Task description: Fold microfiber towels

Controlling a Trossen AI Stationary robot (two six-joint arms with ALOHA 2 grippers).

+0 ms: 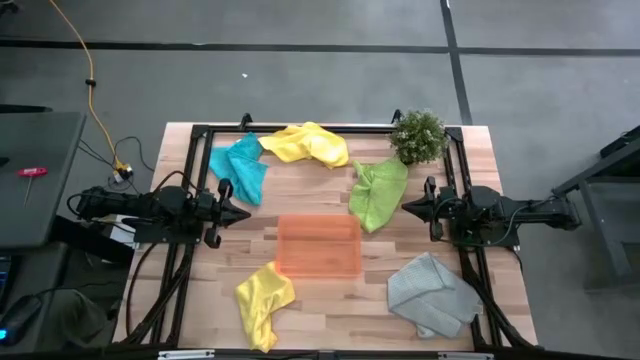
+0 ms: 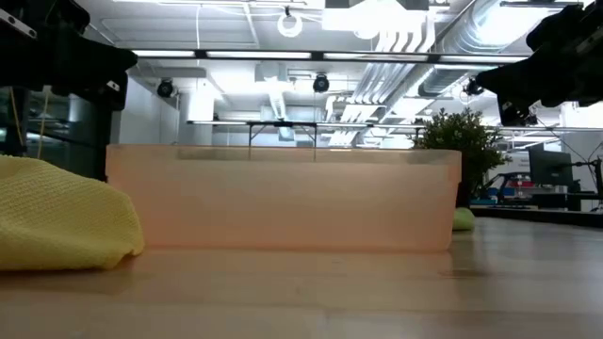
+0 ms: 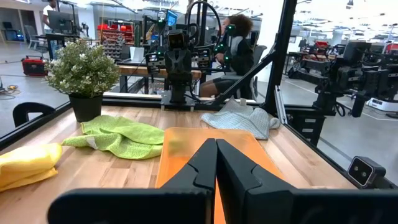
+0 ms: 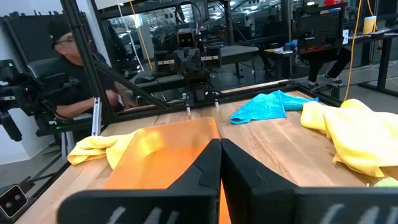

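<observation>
At the near edge of the worktop [image 1: 330, 310] lie a yellow towel [image 1: 263, 302] on the left and a light grey towel [image 1: 432, 293] on the right, both crumpled. Between them and slightly farther in sits the orange tray [image 1: 318, 245]. The left claw [image 1: 243, 213] and the right claw [image 1: 407, 207] hover at mid-depth on either side of the tray, facing each other, each with its fingers pressed together and holding nothing. Beyond them lie the lime green towel [image 1: 377, 192] (just beside the potted plant [image 1: 418, 135]), the teal-blue towel [image 1: 240, 167] and a second yellow towel [image 1: 305, 144] at the far edge.
</observation>
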